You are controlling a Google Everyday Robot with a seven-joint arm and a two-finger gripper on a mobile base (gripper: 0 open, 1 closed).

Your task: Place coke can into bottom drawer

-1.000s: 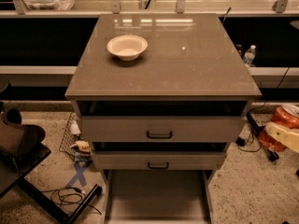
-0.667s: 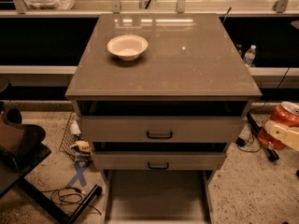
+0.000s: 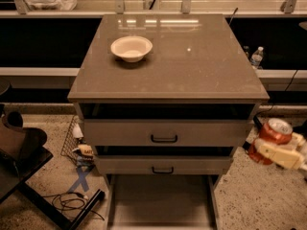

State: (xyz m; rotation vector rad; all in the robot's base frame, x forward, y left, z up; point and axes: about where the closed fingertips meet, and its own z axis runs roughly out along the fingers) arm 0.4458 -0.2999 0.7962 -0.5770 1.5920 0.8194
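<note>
Speckled floor surrounds the grey cabinet (image 3: 168, 61), its bottom drawer (image 3: 160, 200) open at lower centre. Swinging across, the coke can (image 3: 274, 131), at the frame's right edge and well apart from that drawer, could clip the right rail or the drawer fronts (image 3: 163, 133) above, or slip, since it sits tilted. The gripper (image 3: 266, 146) has its fingers (image 3: 278, 153) closed snugly around the can, touching nothing else.

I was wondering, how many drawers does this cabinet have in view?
3, stacked in the cabinet: the top drawer, the middle drawer below it, and the bottom drawer pulled open at floor level. The gripper holds the coke can right of them.
</note>
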